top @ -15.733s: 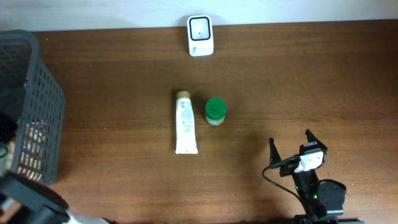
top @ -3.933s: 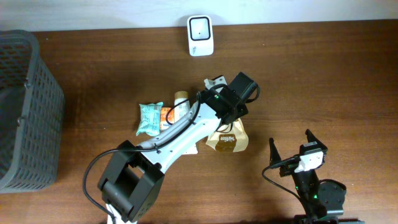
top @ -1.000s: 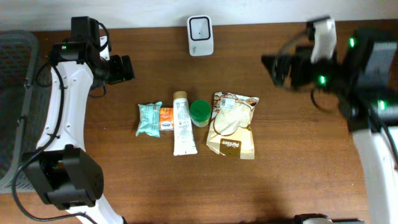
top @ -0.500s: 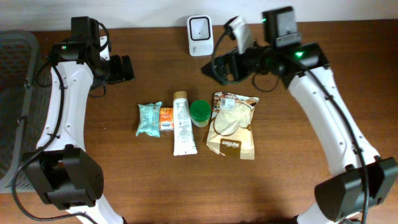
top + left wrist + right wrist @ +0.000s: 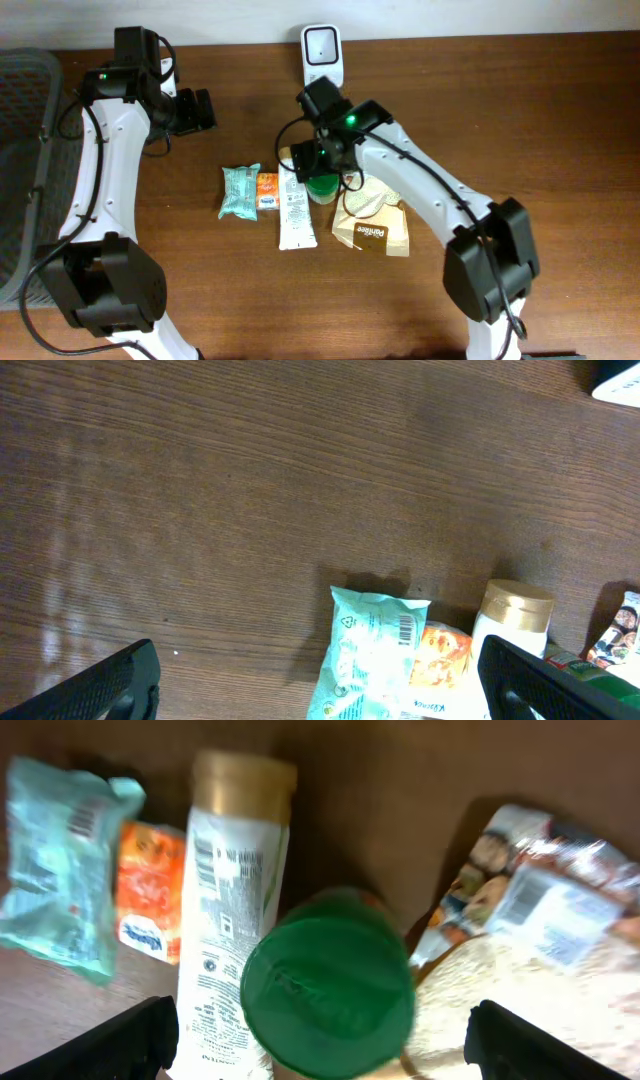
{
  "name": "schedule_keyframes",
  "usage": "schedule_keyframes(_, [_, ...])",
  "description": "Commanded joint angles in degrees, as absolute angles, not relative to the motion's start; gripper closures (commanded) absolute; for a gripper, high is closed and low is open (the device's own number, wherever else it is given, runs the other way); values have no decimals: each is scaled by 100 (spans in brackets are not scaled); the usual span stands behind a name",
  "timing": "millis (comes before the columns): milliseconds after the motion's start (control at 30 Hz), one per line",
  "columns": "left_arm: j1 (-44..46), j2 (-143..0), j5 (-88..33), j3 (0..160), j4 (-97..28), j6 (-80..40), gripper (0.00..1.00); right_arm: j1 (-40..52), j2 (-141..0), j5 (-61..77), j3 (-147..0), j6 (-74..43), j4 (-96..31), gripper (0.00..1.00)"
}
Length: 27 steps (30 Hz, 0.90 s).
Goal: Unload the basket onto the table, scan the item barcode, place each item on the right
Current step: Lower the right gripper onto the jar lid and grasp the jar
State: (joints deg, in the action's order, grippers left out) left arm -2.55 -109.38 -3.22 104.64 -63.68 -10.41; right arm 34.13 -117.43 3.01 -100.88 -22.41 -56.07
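A row of items lies mid-table: a teal packet [image 5: 239,190], a small orange packet [image 5: 267,190], a white tube [image 5: 296,205], a green-lidded jar [image 5: 322,183] and a brown bag [image 5: 375,205]. The white scanner [image 5: 322,44] stands at the back edge. My right gripper [image 5: 318,160] hovers over the jar. In the right wrist view it [image 5: 325,1040] is open, with the green lid [image 5: 328,995] between the fingers, untouched. My left gripper [image 5: 200,110] is open above bare wood, back left of the row; in its wrist view it [image 5: 320,685] looks down on the teal packet [image 5: 375,655].
A dark grey mesh basket [image 5: 20,200] stands at the table's left edge, behind the left arm. The right arm stretches across the brown bag from the front right.
The right arm has swung from the front right across the table and down over the green-lidded jar. The left arm has moved to the back left and opened its gripper.
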Motion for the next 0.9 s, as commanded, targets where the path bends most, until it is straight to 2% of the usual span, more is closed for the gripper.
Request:
schedule_keyframes(0, [-279,-10798,-368,10508,-6375,-972,1,3494,-12044,276,-10180,-2611,-5653,11])
schedule_keyframes(200, [-279,-10798,-366,10508,-6375,-974,1,3503,-12243,270,-10180,-2753,-5636,12])
schedule_keyframes(333, [-279,-10798,-368,10508,-6375,-974,1,3503,-12243,150,-10180,-2746,-5752,25])
schedule_keyframes(400, [-279,-10798,-368,10508,-6375,-972,1,3503,-12243,38,-10182,-2620,-5806,27])
schedule_keyframes(467, [-279,-10798,-368,10508,-6375,-972,1,3485,-12241,36,-10195,-2287,-5811,27])
schedule_keyframes(667, [-279,-10798,-368,10508,-6375,-974,1,3485,-12241,36,-10228,-703,-5808,44])
schedule_keyframes(767, [-279,-10798,-368,10508,-6375,-972,1,3487,-12241,38,-10235,593,-5813,44])
schedule_keyframes(867, [-279,-10798,-368,10508,-6375,-974,1,3487,-12241,36,-10235,1400,-5817,44])
